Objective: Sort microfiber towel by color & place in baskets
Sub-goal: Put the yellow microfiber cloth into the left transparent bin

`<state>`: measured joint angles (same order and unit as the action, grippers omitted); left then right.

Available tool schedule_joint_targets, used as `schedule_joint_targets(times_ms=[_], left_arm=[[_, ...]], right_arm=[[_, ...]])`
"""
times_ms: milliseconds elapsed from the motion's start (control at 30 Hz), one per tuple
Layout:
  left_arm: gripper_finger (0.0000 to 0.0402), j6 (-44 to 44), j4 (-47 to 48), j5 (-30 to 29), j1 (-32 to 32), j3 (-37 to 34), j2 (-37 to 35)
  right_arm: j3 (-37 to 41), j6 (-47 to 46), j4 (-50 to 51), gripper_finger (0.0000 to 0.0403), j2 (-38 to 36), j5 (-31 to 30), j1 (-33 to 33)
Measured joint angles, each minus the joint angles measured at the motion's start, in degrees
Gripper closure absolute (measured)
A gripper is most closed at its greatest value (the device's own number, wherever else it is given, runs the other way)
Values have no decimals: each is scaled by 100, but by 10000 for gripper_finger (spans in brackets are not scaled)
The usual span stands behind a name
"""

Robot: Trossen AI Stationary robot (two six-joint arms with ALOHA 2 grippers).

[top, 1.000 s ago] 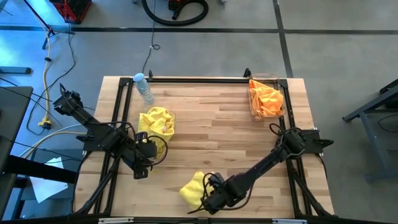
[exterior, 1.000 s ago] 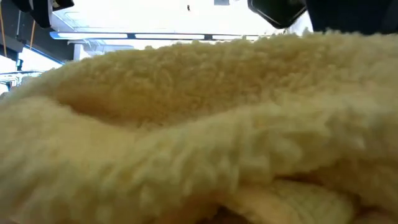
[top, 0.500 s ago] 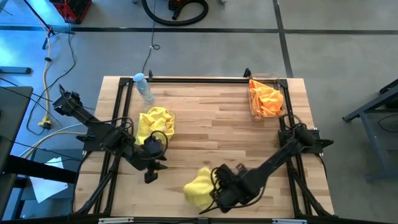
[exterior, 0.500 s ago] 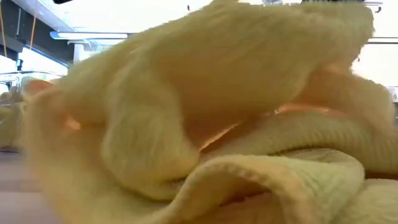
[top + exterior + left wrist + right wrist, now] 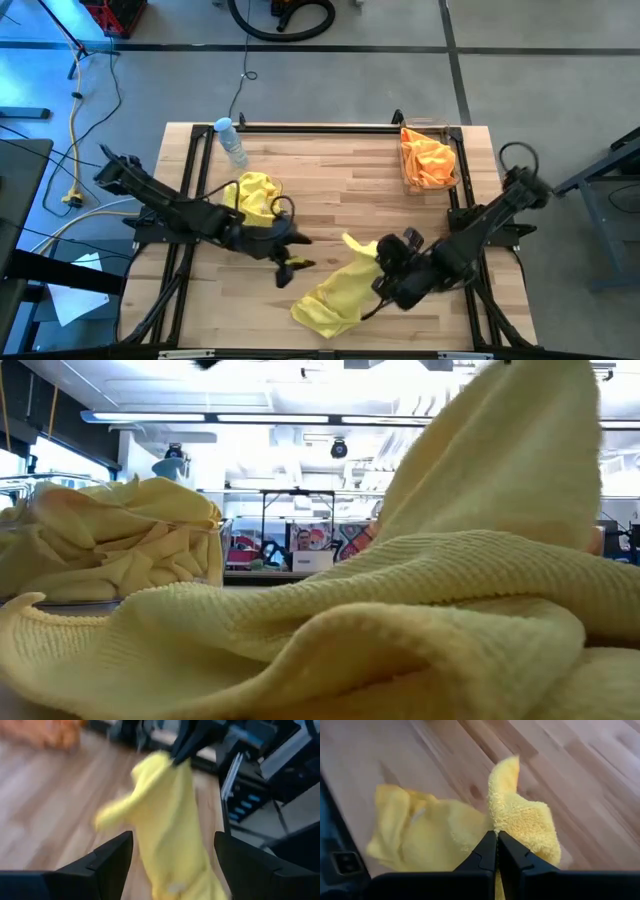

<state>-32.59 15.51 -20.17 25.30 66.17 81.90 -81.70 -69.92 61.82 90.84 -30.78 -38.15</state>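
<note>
While wood-plank surface (image 5: 340,190) carries all: fuzzy yellow towel (image 5: 335,295), crumpled, elongated, near front edge, one corner lifted. Clear left basket (image 5: 262,185) heaped with yellow cloths; right basket (image 5: 407,178) at far right corner holds orange ones. Right tool (image 5: 383,262) pressed together, pinching towel's raised corner. Left tool (image 5: 290,262) spread wide, empty, just beside towel.

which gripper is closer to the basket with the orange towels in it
Right. The right gripper, shut on a yellow towel, is below and slightly left of that basket in the high view. The open left gripper is farther left, mid-table.
</note>
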Motion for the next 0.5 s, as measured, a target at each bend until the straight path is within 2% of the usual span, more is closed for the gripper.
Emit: schedule_joint_targets(times_ms=[100, 267, 400, 500], left_arm=[[133, 663, -445, -257, -118, 334, 459], [133, 1558, -474, -580, -299, 1153, 1301], [133, 1915, -474, -715, -482, 1877, 1884], [133, 1971, -467, -511, -634, 2329, 2241]], right_arm=[[666, 706, -1032, 402, -592, -198, 75], [1282, 2287, -2535, 403, -1288, -268, 226], [1334, 3403, -2921, 403, -1488, -121, 367], [1334, 3993, -3016, 403, -1553, -47, 466]])
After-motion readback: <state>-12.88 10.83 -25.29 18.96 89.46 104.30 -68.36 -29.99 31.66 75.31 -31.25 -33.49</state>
